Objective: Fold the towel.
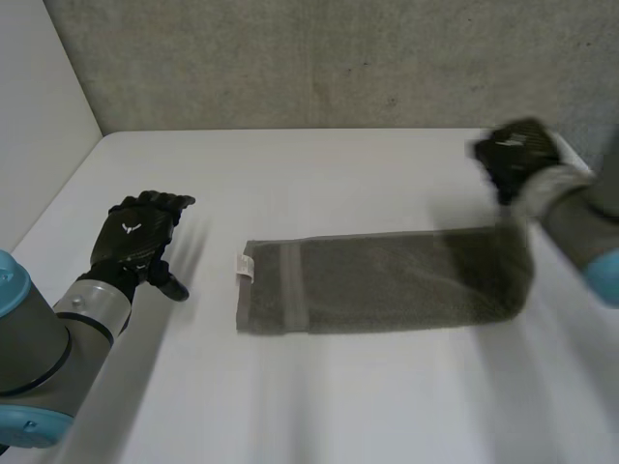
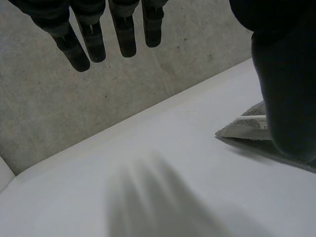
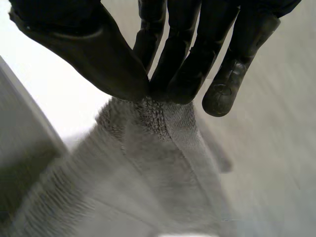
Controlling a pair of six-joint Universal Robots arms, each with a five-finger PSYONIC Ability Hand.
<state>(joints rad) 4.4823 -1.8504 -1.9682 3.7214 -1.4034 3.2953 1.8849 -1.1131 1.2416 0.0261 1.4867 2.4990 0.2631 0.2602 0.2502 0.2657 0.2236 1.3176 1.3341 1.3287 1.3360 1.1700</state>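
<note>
Grey-green terry towel, a long flat strip with a woven band and white label, lies mid white counter. Right hand pinches its looped-pile right end, raised off the counter. Left hand sits near the label end, fingers straight, holding nothing.

Built of thick grey cylindrical joints along the left arm and the right arm, closed off with light-blue caps. Ends in a matte black left hand bearing a small white mark on its back, and a black right hand with rounded, faintly glossy fingertips.
</note>
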